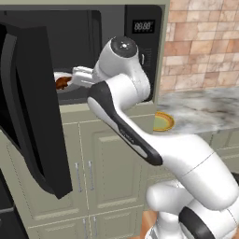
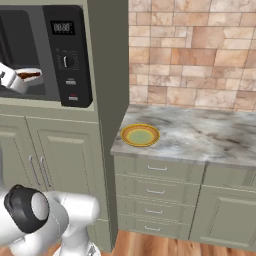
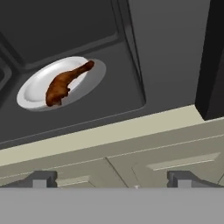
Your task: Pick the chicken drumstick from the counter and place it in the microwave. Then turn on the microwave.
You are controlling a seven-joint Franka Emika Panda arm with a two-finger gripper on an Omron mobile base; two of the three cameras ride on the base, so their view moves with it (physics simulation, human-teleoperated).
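Observation:
The reddish-brown chicken drumstick (image 3: 63, 83) lies on the white turntable plate (image 3: 37, 85) inside the microwave (image 1: 74, 32). In the left base view the chicken drumstick (image 1: 62, 82) shows just left of my hand. My gripper (image 3: 113, 179) is open, its two fingertips (image 3: 43, 178) far apart with nothing between them. It hangs at the front of the microwave's opening, apart from the drumstick. In the right base view the chicken drumstick (image 2: 27, 75) appears at the left edge. The marbled counter (image 2: 200, 132) is to the right.
The microwave's black door (image 1: 32, 107) hangs wide open at the left, close to the arm. The control panel (image 2: 67, 55), with display and dial, is right of the cavity. A yellow-green plate (image 2: 140, 135) sits on the counter's left corner. Beige cabinet doors are below.

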